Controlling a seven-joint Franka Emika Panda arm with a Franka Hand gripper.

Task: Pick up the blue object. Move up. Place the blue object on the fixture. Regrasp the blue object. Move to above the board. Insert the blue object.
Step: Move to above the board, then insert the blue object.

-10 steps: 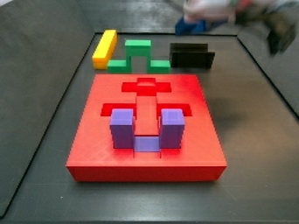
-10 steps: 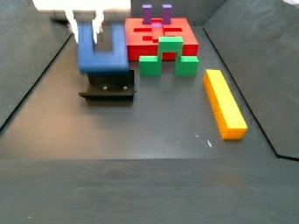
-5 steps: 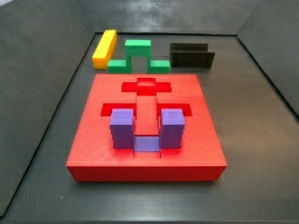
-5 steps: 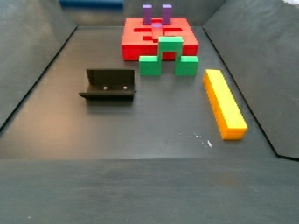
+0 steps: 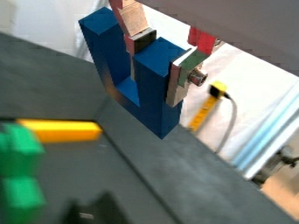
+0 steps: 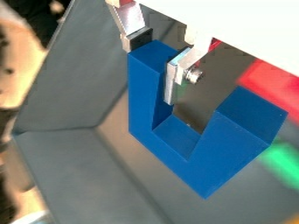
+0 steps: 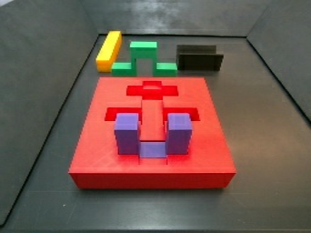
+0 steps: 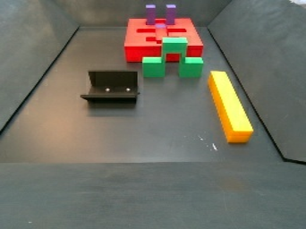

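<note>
I see the gripper (image 5: 160, 54) only in both wrist views, its flat silver plates with dark pads clamped on one upright prong of the small dark blue U-shaped plastic block (image 6: 187, 131), which hangs from it with its joining base lowest; the other prong stands free beside the fingers (image 6: 176, 74). In a wrist view a strip of the long yellow bar (image 5: 59, 130) and a blurred edge of the green plastic block (image 5: 19, 171) show beyond the held block. Neither the gripper nor the blue block appears in the side views, so I cannot place them over the floor from there. I take the large flat red rectangular board (image 7: 97, 136) as my landmark: a lilac-purple U-shaped block (image 7: 153, 135) sits upright in a recess in the board's top, and a cross-shaped cut-out lies open in the half of the board towards the green block. Just beyond the board's edge stands the green block (image 8: 174, 56), with a strip of bare floor between them. The yellow bar (image 8: 230, 105) lies flat on the dark floor, near the green block and apart from the board. The black notched fixture (image 8: 111, 87) stands on the floor, apart from the board and well apart from the yellow bar, with nothing resting on it.
</note>
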